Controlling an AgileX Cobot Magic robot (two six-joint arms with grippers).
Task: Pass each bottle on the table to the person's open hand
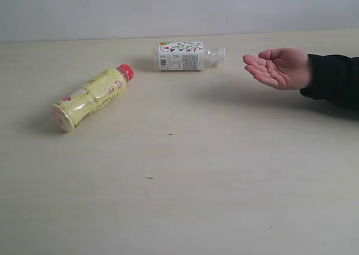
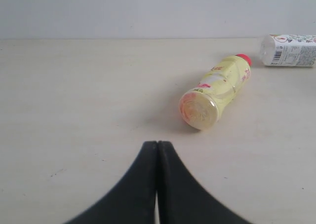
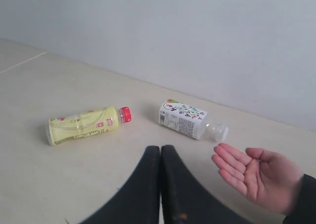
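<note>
The left pincer (image 2: 157,148) is squeezed tight shut, its two black tips pressed together with nothing between them. The right pincer (image 3: 161,151) is shut the same way and holds nothing too. Both hang above the table (image 1: 196,204) and touch no bottle. In the outside view neither pincer shows at all.

Near the left pincer lies the yellow bottle (image 2: 215,91) with its red cap. It is on its side, with its flat bottom turned toward the pincer and its cap pointing away. Farther off lies the clear bottle (image 1: 180,55) with a white printed label, also on its side. Its neck points toward the open hand (image 1: 279,68).

The hand waits palm up with fingers out, coming from a black sleeve (image 1: 335,81). It is empty. It sits just beside the clear bottle's neck but does not touch it.

So the job looks far from done. Two bottles show on the table and both need to go to the hand. Neither has been picked up. A pincer would have to open first, then close around a bottle, and the clear one looks the nearer to the hand.
</note>
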